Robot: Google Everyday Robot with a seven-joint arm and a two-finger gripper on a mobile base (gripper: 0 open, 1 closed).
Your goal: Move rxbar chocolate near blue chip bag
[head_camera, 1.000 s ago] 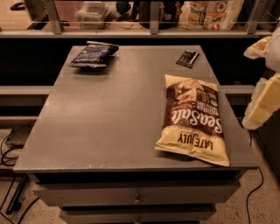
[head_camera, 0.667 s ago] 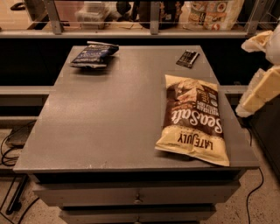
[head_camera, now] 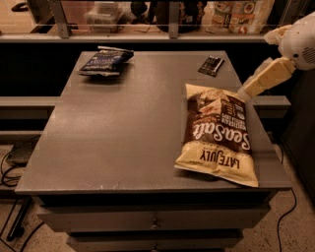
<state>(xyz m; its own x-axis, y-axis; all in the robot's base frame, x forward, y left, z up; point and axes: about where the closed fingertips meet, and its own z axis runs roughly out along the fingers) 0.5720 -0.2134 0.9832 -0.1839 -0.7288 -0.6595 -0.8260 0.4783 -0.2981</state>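
The rxbar chocolate [head_camera: 210,65], a small flat black bar, lies near the far right corner of the grey table [head_camera: 123,138]. The blue chip bag [head_camera: 105,61], dark navy and crinkled, lies at the far left of the table, well apart from the bar. My gripper [head_camera: 246,91] hangs at the end of the cream arm over the table's right edge. It is to the right of and nearer than the bar, just above the top corner of the big bag, and holds nothing that I can see.
A large cream-and-brown Late July Sea Salt chip bag [head_camera: 216,133] lies on the right front of the table. A counter rail with jars and packages [head_camera: 231,12] runs behind the table. Cables [head_camera: 10,167] lie on the floor at left.
The arm has swung left, from beside the table's right edge to over it, closer to the big bag's top. The objects have not moved.
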